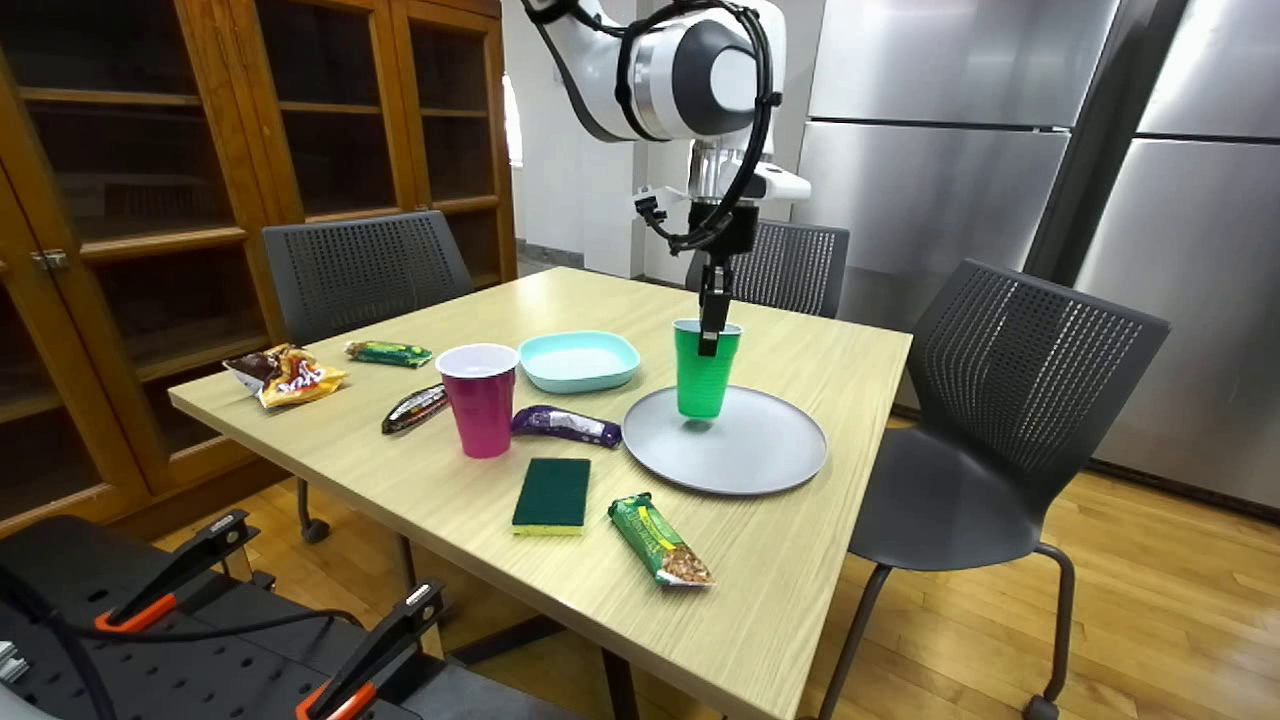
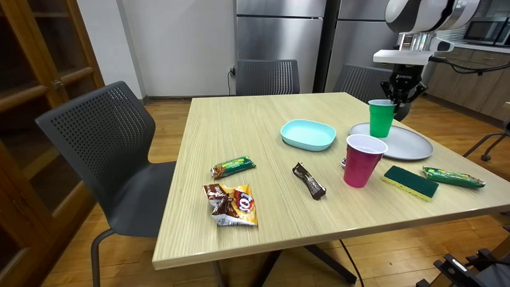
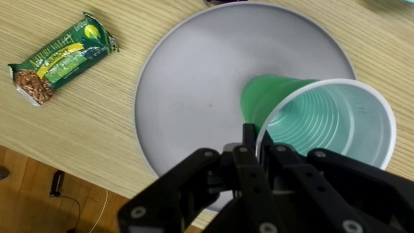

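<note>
Green plastic was the tall round cup (image 1: 702, 385), which was upright over the left part of a flat, round, grey plate (image 1: 765, 458) in both exterior views; if they touched, I could not tell. The black two-finger gripper (image 3: 258, 137) was clamped on this cup's rim. Nearer, at the left, stood a magenta plastic cup (image 1: 481, 408); to its right lay a rectangular green-and-yellow sponge (image 1: 553, 494).

The white-and-grey rounded arm (image 1: 665, 85) is bent downward — its black two-fingered gripper (image 3: 258, 136) hangs vertically, slim fingers (image 3: 248, 132) pinched close together.
</note>
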### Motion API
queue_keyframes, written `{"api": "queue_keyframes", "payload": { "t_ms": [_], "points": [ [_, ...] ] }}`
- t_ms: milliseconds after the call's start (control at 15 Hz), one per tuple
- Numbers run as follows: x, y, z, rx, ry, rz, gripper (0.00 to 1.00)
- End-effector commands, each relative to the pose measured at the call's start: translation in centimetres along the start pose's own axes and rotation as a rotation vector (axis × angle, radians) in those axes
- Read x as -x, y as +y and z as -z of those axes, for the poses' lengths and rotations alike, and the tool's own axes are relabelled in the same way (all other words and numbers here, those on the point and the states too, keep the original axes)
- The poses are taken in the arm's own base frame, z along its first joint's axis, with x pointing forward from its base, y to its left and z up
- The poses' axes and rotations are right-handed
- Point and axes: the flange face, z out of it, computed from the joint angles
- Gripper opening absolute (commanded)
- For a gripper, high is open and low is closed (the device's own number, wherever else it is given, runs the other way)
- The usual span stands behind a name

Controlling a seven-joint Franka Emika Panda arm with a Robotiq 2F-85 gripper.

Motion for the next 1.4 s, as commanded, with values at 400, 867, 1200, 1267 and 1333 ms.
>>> {"api": "queue_keyframes", "payload": {
  "t_ms": [400, 867, 1200, 1267, 1333],
  "points": [
    [0.0, -1.6, -0.2, 0.01, 0.008, -0.065, 0.37],
    [1.0, -0.5, 6.1, -0.045, 0.023, -0.099, 0.88],
    [3.5, 0.0, 9.6, -0.008, 0.071, 0.017, 1.0],
    [4.3, 0.0, 10.2, 0.003, 0.085, 0.063, 1.0],
    [5.2, -0.1, 10.6, 0.014, 0.103, 0.126, 1.0]
  ]
}}
